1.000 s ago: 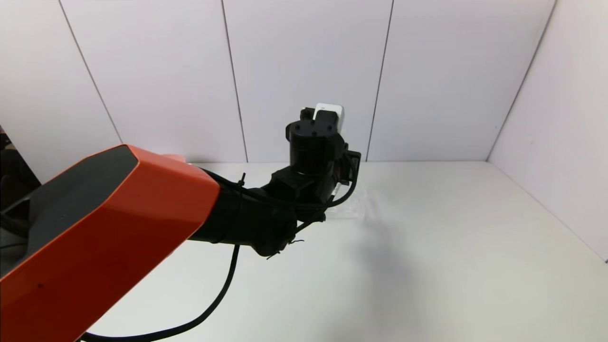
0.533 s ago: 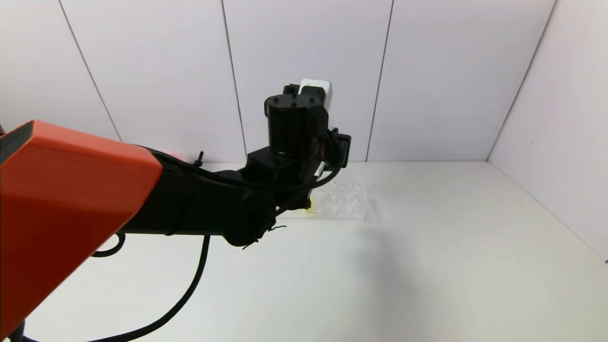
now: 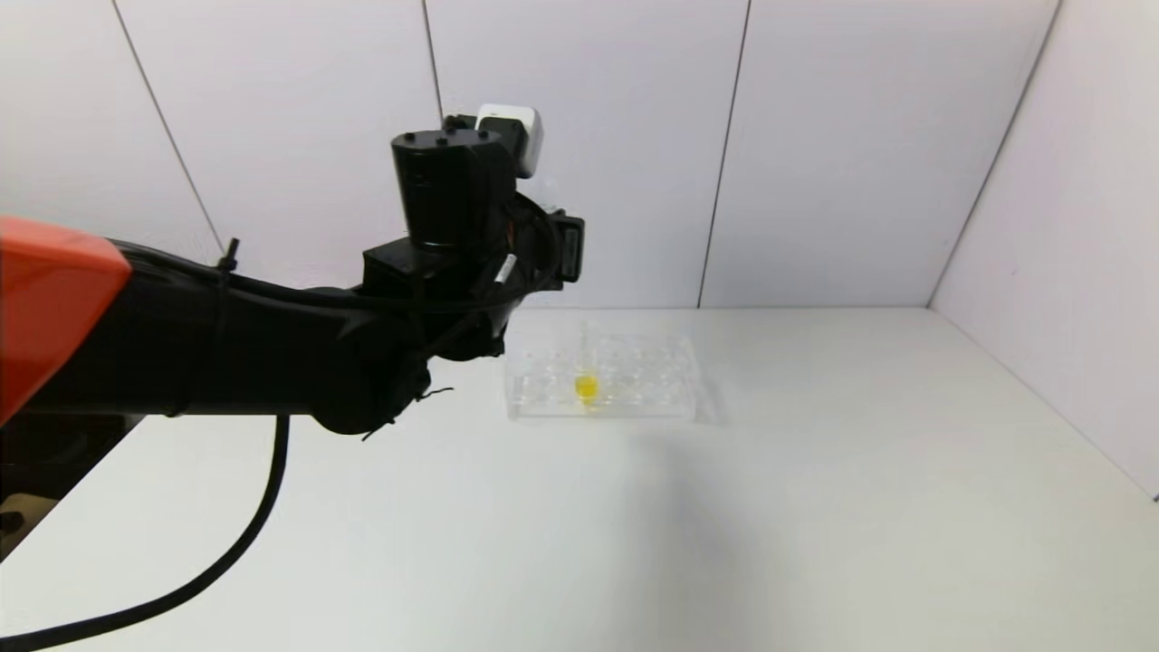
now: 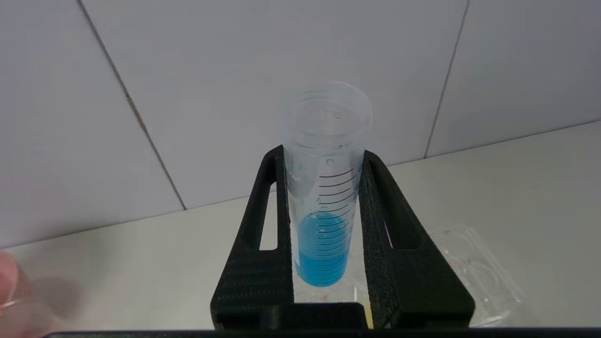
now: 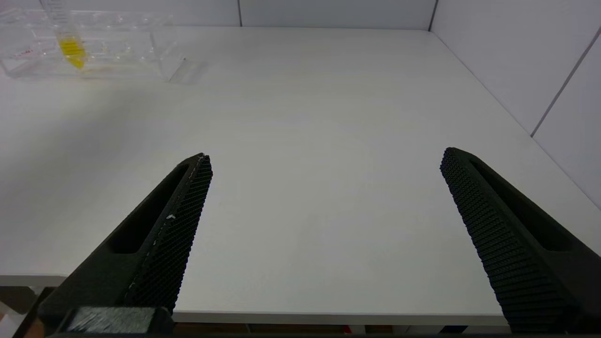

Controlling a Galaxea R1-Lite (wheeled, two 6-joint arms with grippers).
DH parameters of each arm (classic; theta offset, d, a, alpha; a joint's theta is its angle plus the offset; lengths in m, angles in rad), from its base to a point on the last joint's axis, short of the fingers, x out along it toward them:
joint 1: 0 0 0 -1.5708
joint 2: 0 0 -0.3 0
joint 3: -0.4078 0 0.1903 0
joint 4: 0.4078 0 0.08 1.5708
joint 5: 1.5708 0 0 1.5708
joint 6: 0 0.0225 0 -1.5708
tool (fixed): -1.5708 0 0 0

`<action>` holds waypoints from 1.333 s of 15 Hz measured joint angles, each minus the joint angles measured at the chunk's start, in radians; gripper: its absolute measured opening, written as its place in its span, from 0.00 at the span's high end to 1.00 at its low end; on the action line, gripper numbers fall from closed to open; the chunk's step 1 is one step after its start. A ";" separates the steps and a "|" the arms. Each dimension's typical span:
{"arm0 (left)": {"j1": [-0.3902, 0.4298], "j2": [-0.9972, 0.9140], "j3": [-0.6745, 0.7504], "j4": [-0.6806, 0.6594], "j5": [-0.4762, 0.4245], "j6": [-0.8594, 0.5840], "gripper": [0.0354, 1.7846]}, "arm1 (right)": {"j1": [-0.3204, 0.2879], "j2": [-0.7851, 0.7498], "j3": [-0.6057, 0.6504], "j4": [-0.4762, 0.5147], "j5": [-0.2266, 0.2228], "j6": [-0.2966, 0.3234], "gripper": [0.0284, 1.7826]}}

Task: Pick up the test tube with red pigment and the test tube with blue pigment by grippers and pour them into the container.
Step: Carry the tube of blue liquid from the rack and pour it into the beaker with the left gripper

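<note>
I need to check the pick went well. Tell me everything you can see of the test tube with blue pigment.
The test tube with blue pigment is a slim, clear, plastic-looking tube with black printed graduation marks and an open, uncapped mouth. Bright blue liquid fills roughly its lower third, with small droplets on the wall above. It stands about upright, clamped between the two black fingers of the left gripper, which press on opposite sides. It is held above the white table, clear of the rack. The head view does not show it.

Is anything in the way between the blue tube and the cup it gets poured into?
The left end effector holds the test tube with blue pigment upright in the air. The container is not clearly in view, so its path cannot be judged. The tube rack sits apart on the table.
</note>
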State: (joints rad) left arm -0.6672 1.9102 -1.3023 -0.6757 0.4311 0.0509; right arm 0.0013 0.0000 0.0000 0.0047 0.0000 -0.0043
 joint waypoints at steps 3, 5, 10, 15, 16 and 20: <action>0.064 -0.066 0.060 0.005 -0.001 0.002 0.77 | 0.000 0.000 0.000 0.000 0.000 0.000 0.00; 0.111 -0.101 0.092 0.007 -0.002 0.013 0.77 | 0.000 0.000 0.000 0.000 0.000 0.000 0.00; 0.224 -0.154 0.147 0.005 -0.017 0.021 0.77 | 0.000 0.000 0.000 0.000 0.000 0.000 0.00; 0.340 -0.180 0.213 -0.008 -0.068 0.022 0.77 | 0.000 0.000 0.000 0.000 0.000 0.000 0.00; 0.371 -0.186 0.228 -0.010 -0.086 0.021 0.77 | 0.000 0.000 0.000 0.000 0.000 0.000 0.00; 0.473 -0.211 0.278 -0.010 -0.153 0.011 0.77 | 0.000 0.000 0.000 0.000 0.000 0.000 0.00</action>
State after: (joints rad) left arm -0.1947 1.6991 -1.0247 -0.6860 0.2781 0.0619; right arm 0.0013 0.0000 0.0000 0.0043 0.0000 -0.0038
